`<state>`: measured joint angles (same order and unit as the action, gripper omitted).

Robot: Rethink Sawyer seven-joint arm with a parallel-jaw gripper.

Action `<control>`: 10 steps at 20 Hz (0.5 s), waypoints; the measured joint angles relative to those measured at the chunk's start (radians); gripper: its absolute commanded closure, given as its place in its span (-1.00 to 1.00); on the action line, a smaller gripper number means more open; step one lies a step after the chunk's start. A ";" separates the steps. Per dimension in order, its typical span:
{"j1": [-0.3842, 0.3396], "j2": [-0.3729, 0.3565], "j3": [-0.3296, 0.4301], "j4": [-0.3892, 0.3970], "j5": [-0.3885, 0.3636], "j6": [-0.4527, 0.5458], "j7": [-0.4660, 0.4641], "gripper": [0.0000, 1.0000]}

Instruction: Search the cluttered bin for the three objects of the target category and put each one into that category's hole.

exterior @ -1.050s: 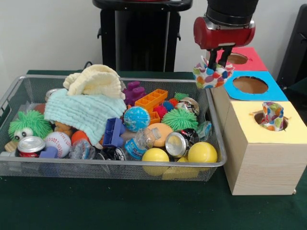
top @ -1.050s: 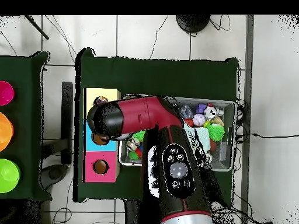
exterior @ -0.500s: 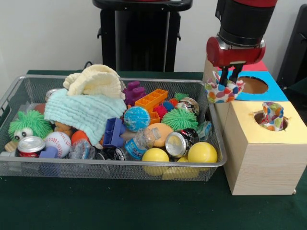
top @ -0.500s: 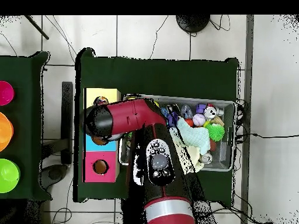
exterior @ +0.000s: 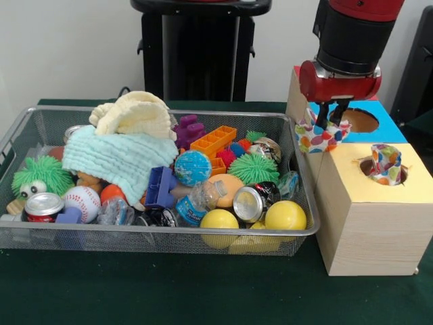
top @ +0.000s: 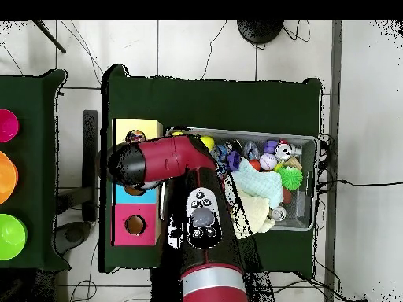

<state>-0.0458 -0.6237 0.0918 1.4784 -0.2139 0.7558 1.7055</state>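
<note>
A: Biggest first. What's on the table?

B: Green-covered table (exterior: 203,298) w/ a wire mesh bin (exterior: 155,237) on it, packed w/ clutter. Just beside the bin's right end, front view, stands a row of boxes: yellow-topped box (exterior: 369,217) nearest the camera, blue-topped box (exterior: 379,116) behind it, red one behind that, mostly hidden by the arm.

A: Arm?

B: Red and black arm (top: 177,161) comes down from above; in overhead view it covers parts of the yellow- and blue-topped boxes and the bin's near end.

A: Gripper?

B: Gripper (exterior: 329,125) has its two fingers pinched on the rim of a spotted paper cup (exterior: 320,135), multi-coloured dots. Cup hangs right under the fingertips, tilted, clear of the bin, at the near left corner of the blue-topped box and just behind the yellow-topped one's back edge. Can't tell if it touches either box.

A: Any other cups?

B: A second spotted cup (exterior: 385,162) sticks up out of the round hole in the yellow top, to the right of and lower than the held one, apart from the gripper.

A: Bin contents, big to small?

B: Pale teal cloth (exterior: 118,159) w/ a cream cloth (exterior: 135,114) on top, green fuzzy toy (exterior: 42,176), orange brick (exterior: 213,141), globe ball (exterior: 193,167), two yellow balls (exterior: 285,215), baseball (exterior: 81,202), soda can (exterior: 44,206).
</note>
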 measured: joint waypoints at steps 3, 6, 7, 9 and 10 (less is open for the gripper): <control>0.016 0.010 -0.021 -0.018 0.019 0.019 0.000 1.00; 0.026 0.015 -0.033 -0.033 0.030 0.038 0.000 1.00; 0.028 0.015 -0.036 -0.036 0.033 0.044 0.000 1.00; 0.033 0.016 -0.041 -0.047 0.040 0.061 0.000 1.00; 0.036 0.016 -0.044 -0.054 0.044 0.072 0.000 1.00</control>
<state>-0.0100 -0.6081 0.0478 1.4248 -0.1696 0.8278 1.7055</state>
